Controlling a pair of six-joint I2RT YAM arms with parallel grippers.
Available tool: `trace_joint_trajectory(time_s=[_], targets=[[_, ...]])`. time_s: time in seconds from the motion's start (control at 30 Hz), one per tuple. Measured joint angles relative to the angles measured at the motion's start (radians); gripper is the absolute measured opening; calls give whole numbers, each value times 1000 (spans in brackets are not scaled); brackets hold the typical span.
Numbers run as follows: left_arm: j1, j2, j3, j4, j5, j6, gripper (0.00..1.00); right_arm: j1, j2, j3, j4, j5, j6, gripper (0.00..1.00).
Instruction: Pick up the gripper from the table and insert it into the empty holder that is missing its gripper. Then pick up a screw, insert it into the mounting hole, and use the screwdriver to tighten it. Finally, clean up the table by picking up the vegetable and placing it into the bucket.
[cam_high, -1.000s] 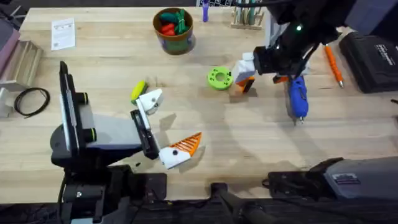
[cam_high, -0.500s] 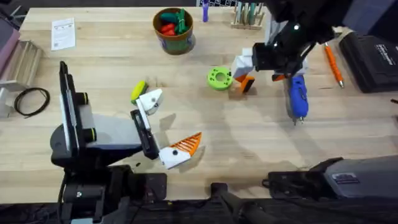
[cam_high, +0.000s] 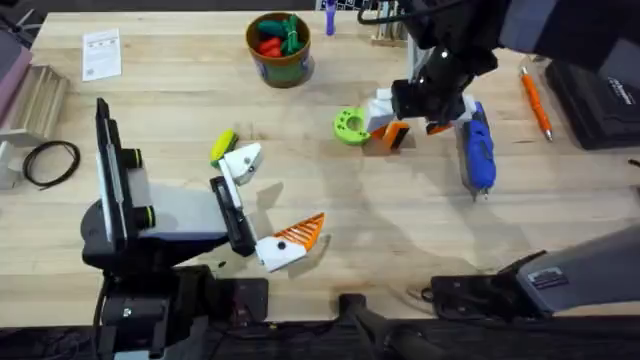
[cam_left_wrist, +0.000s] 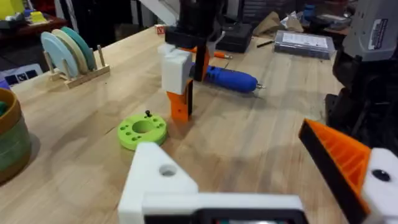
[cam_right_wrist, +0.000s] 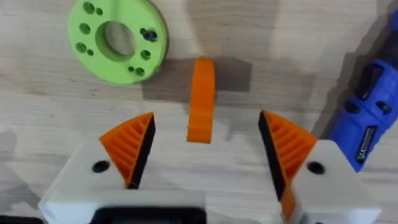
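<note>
The right gripper (cam_right_wrist: 202, 155) hangs wide open, empty, its pads astride the gripper (cam_right_wrist: 201, 99), ready to close on it; that block lies toward the tabletop's far edge, beside the green disc (cam_right_wrist: 117, 40).

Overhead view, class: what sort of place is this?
Probably a robotics workbench or lab: a wooden table with a blue screwdriver, a green disc and a coiled cable, plus the right pincer open over the small orange gripper.
</note>
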Motion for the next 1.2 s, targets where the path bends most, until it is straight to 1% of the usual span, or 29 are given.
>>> trace_joint_trajectory(time_s=[0.13, 0.27, 0.43, 0.53, 0.57, 0.73, 0.8, 0.93, 0.97, 1.0, 1.2], targets=[[0, 0, 0, 0, 0, 0, 985, 0, 7, 0, 15, 0, -19, 990], [0, 0, 0, 0, 0, 0, 985, 0, 7, 0, 16, -6, -28, 942], [0, 0, 0, 0, 0, 0, 985, 0, 7, 0, 16, -23, -30, 939], [0, 0, 0, 0, 0, 0, 985, -5, 7, 0, 16, -25, -29, 899], [0, 0, 0, 0, 0, 0, 985, -11, 7, 0, 16, -28, -28, 802], [0, 0, 0, 0, 0, 0, 985, -15, 7, 0, 17, -28, -29, 549], [0, 0, 0, 0, 0, 0, 985, -15, 7, 0, 18, -29, -29, 407], [0, 0, 0, 0, 0, 0, 985, -15, 7, 0, 19, -28, -34, 58], [0, 0, 0, 0, 0, 0, 985, -15, 7, 1, 19, -28, -34, 19], [0, 0, 0, 0, 0, 0, 985, -15, 7, 1, 19, -29, -36, 12], [0, 0, 0, 0, 0, 0, 985, -15, 7, 1, 18, -29, -41, 11]])
